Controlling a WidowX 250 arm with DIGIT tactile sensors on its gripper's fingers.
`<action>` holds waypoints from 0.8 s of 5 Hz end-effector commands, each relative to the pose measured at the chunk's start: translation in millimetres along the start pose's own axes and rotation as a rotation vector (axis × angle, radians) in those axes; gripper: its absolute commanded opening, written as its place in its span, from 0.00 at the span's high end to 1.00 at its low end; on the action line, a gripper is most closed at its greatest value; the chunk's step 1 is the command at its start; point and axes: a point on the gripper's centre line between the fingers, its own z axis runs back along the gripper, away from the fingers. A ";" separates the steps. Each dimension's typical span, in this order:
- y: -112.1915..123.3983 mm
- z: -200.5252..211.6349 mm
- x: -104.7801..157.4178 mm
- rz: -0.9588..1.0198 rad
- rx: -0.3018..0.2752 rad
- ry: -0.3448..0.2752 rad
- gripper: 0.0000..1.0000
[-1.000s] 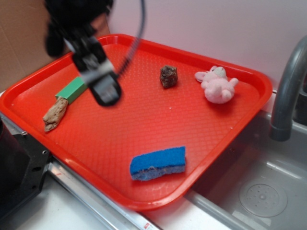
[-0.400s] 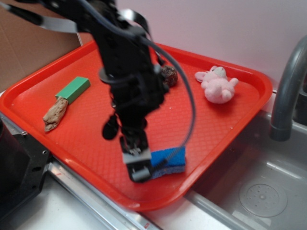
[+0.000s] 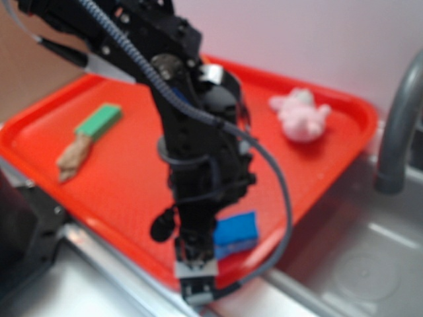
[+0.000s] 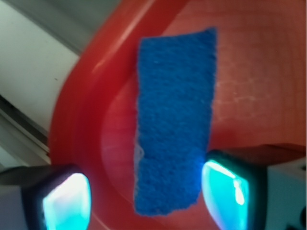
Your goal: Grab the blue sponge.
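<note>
The blue sponge (image 3: pixel 235 232) lies flat near the front edge of the red tray (image 3: pixel 125 185), half hidden behind my arm in the exterior view. My gripper (image 3: pixel 197 285) hangs low right over the sponge's left end. In the wrist view the sponge (image 4: pixel 175 120) runs lengthwise away from me. Its near end lies between my fingers, closer to the right fingertip (image 4: pixel 225 189) than to the left one (image 4: pixel 67 201). My gripper (image 4: pixel 146 196) is open, with a gap only on the left side of the sponge. The tray's rim (image 4: pixel 72 120) curves just left of the sponge.
A pink plush toy (image 3: pixel 301 115) lies at the tray's back right. A green block (image 3: pixel 99 121) and a brown lump (image 3: pixel 73 156) lie at its left. A grey faucet (image 3: pixel 396 132) and the steel sink (image 3: pixel 370 257) are to the right. A dark box (image 3: pixel 23 231) is at the left front.
My arm has dropped lower near the tray's front edge, so the open fingers now straddle the sponge's end. The sponge has shifted slightly toward the tray's front edge.
</note>
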 end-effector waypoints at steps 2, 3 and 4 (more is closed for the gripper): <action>-9.6 0.3 -58.5 0.347 -0.042 -0.003 1.00; 38.7 52.1 -42.1 0.461 -0.028 -0.042 1.00; 69.7 102.6 -16.4 0.504 0.012 -0.151 0.00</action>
